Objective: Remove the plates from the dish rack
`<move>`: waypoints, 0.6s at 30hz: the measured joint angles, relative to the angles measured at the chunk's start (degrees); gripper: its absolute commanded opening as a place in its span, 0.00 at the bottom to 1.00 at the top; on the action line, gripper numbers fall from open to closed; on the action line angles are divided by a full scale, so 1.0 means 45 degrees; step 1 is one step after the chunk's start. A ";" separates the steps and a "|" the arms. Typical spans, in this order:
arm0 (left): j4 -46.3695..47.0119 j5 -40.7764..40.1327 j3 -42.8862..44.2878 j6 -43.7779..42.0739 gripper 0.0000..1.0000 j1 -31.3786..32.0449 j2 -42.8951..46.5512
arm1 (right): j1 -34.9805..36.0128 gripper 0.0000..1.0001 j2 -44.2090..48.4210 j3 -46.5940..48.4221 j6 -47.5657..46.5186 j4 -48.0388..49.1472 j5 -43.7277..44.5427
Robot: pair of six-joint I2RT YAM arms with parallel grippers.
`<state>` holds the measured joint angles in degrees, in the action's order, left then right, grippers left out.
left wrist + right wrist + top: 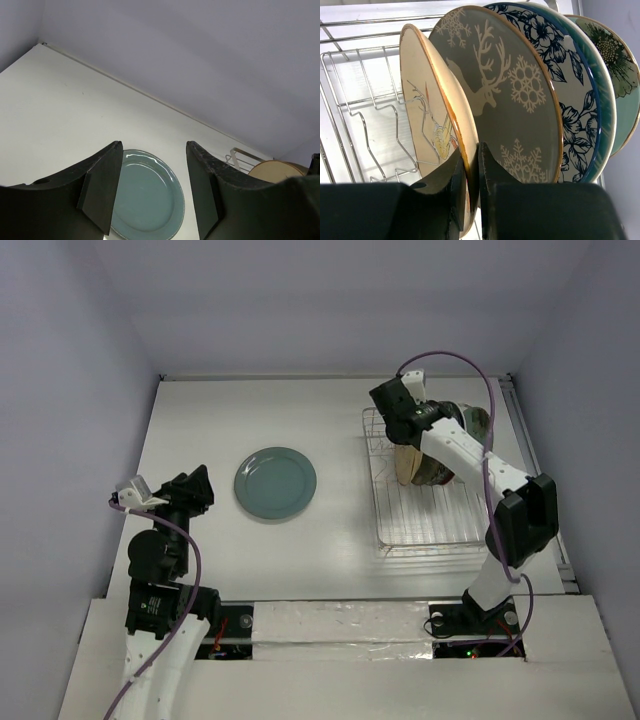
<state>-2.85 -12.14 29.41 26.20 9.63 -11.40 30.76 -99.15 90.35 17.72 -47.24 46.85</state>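
Right end effector (471, 192) on cream plate (427, 107)

Teal plate (275, 484) plain; racked: cream plate (427, 107), grey deer-snowflake plate (510, 95), blue-floral white plate (570, 100).

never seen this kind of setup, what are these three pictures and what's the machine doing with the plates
Two robot arms are bolted at the near edge of a white table. The top picture looks down from above; the other two come from cameras on each arm's wrist. A teal plate lies flat on the table. The dish rack holds five more plates on edge. The right gripper is pinching the rim of the frontmost one, the cream plate, with the deer plate just behind it. The left gripper hangs open to the left of the teal plate, holding nothing.
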 measured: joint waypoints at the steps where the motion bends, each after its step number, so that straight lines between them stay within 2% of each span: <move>1: 0.0000 0.0000 0.0000 0.0000 0.50 0.0000 0.0000 | -0.0019 0.00 0.0000 0.0039 -0.0005 -0.0053 -0.0049; 8: 0.0000 0.0000 0.0000 0.0000 0.50 0.0000 0.0000 | -0.0155 0.00 0.0447 0.0962 -0.0287 -0.0991 -0.0316; 14: 0.0000 0.0000 0.0000 0.0000 0.50 0.0000 0.0000 | -0.0379 0.00 0.2807 0.1525 -0.0175 -0.1583 -0.0554; 18: 0.0000 0.0000 0.0000 0.0000 0.50 0.0000 0.0000 | 0.0049 0.00 0.4415 0.2001 0.0481 -0.0733 -0.1263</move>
<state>-2.85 -12.14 29.41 26.20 9.63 -11.40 30.98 -79.29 99.35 19.88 -50.54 41.17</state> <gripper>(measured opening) 0.502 0.156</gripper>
